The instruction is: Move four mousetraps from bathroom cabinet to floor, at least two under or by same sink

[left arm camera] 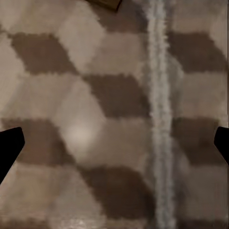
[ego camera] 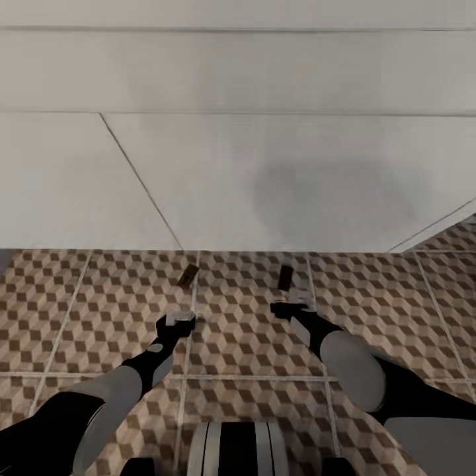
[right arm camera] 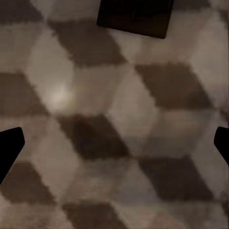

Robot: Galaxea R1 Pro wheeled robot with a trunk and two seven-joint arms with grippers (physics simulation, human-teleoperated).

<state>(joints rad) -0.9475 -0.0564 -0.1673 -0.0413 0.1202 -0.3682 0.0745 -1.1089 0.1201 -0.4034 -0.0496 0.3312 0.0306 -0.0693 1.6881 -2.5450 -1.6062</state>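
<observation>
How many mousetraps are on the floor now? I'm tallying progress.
2. One mousetrap lies on the tiles ahead of the left claw; the other lies ahead of the right claw. Both sit near the white vanity. Others may be out of frame.

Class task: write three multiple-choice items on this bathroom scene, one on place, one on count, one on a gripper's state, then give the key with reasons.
1. Where do the mousetraps lie?
A. On the patterned floor just in front of the white vanity
B. On top of the vanity
C. Inside an open drawer

2. How many mousetraps show in the head view?
A. None
B. Two
C. Four

3. What state is the left gripper in?
A. Shut on a mousetrap
B. Open and empty
C. Shut on nothing

Key: 1 A, the left mousetrap and the right mousetrap rest on the bathroom floor near the base of the bathroom sink. 2 B, those two are all that can be counted. 3 B, the left gripper has its fingertips wide apart with bare tile between them.
</observation>
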